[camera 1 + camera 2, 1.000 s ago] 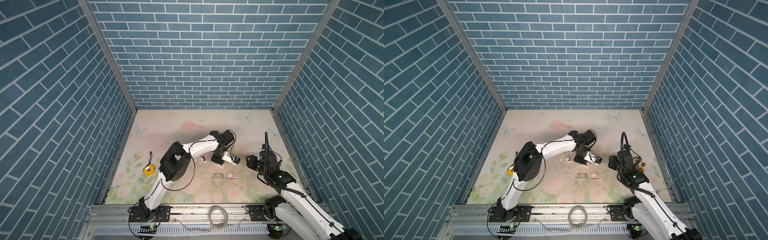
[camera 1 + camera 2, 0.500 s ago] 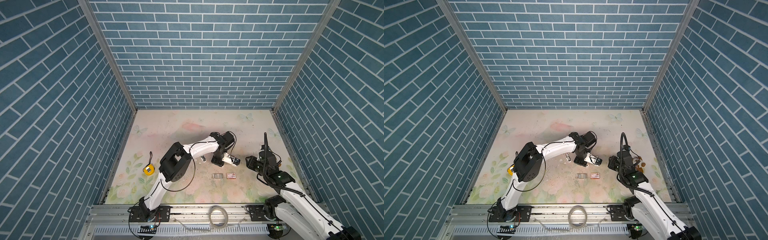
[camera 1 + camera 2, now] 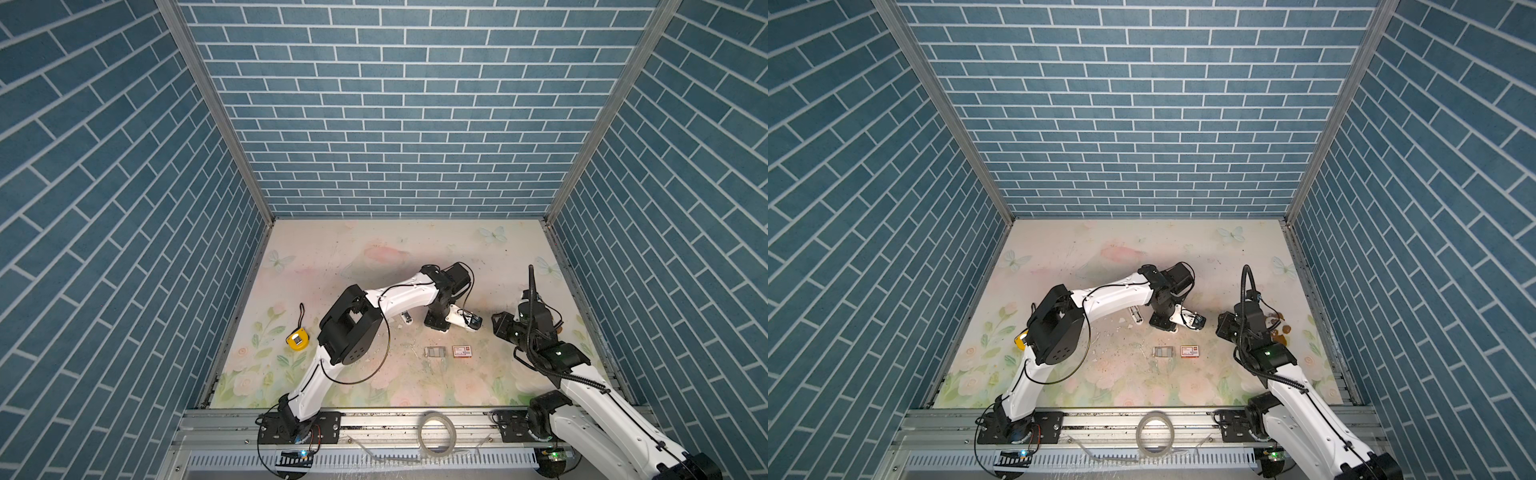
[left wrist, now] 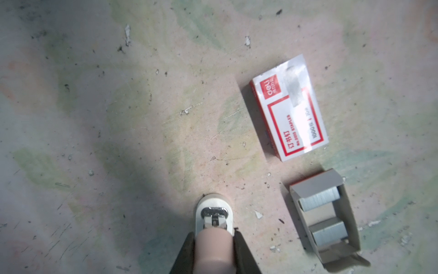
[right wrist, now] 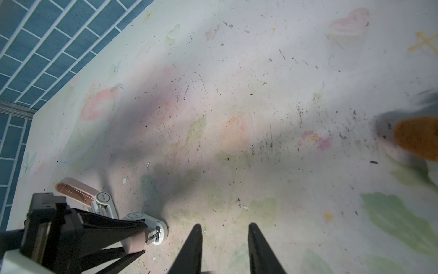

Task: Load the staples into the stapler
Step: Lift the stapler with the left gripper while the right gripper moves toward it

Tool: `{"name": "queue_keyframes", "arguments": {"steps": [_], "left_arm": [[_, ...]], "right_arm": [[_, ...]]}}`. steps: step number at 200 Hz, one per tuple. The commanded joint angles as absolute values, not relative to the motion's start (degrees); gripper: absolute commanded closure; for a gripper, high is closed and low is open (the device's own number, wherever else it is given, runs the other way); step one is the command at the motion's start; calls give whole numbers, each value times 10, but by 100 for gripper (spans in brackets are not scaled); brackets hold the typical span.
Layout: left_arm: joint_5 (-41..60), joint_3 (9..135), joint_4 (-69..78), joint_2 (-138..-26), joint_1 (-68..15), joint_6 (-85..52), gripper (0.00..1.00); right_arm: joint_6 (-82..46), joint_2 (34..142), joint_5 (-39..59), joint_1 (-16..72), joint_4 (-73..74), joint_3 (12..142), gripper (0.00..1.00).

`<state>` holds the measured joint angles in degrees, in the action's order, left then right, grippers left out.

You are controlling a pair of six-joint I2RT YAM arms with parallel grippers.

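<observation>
On the floral worktop (image 3: 374,257), the left tool (image 4: 213,239) clamps the small pink-and-white plastic stapler (image 4: 213,213), probably steadying it. The right tool (image 5: 225,226) hovers alongside, apart and empty, free to fetch the silvery-grey metal staples (image 4: 318,201).

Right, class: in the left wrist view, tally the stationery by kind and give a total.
stapler: 1
red-and-white box: 1
open grey tray: 1
blocks of staples: 2
Total: 5
</observation>
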<state>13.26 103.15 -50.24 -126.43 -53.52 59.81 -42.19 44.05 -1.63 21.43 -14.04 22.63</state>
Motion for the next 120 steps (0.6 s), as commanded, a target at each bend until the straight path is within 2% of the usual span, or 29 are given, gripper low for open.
{"name": "queue_keyframes", "arguments": {"steps": [1, 56, 86, 120], "left_arm": [[131, 1021, -516, -1235, -538, 591, 98], [158, 1043, -533, -1211, -513, 537, 100], [182, 1064, -549, -1193, -486, 489, 100], [215, 1059, -554, -1160, -452, 439, 100]], "right_arm": [[-434, 450, -3, 211, -128, 218, 67], [-433, 468, 47, 204, -99, 223, 68], [-425, 500, 141, 195, -57, 233, 67], [-417, 589, 283, 191, 18, 263, 67]]}}
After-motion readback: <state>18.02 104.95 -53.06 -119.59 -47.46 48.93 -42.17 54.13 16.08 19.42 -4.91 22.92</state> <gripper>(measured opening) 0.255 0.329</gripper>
